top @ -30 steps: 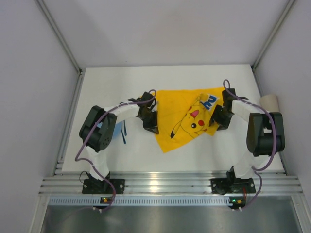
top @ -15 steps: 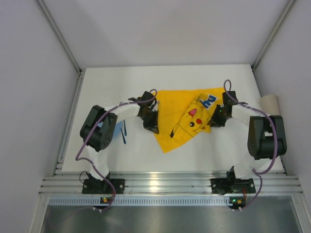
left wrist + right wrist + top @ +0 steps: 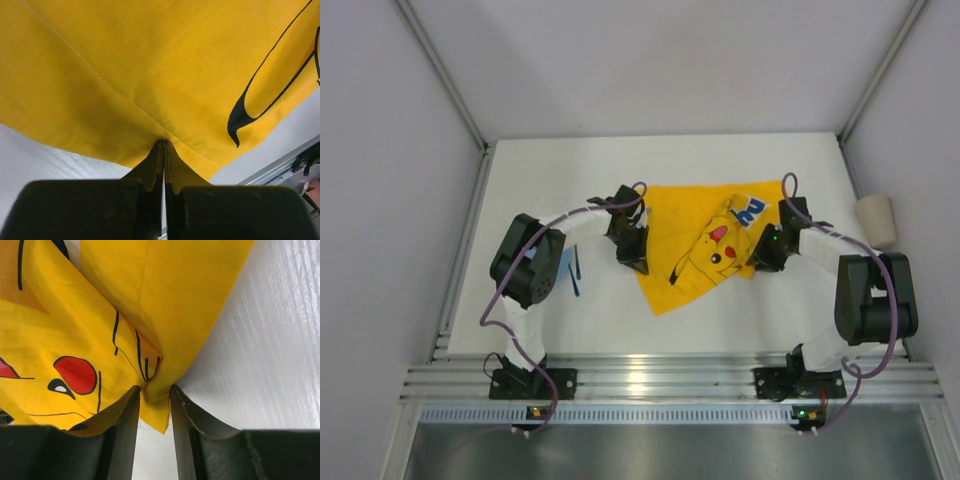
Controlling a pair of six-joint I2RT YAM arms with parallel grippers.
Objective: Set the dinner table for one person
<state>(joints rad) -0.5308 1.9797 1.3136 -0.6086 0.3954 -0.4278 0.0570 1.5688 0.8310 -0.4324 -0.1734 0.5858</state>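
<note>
My left gripper is pinched tight on the left hem of the yellow Pikachu cloth mat. My right gripper is closing on a fold at its right edge. The mat lies rumpled mid-way across the white table, which stretches beyond it.

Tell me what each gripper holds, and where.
Only the left holds the yellow cloth mat: the left gripper is pinched shut on its stitched edge, the right gripper is still closing on a bunched fold at its opposite edge.
</note>
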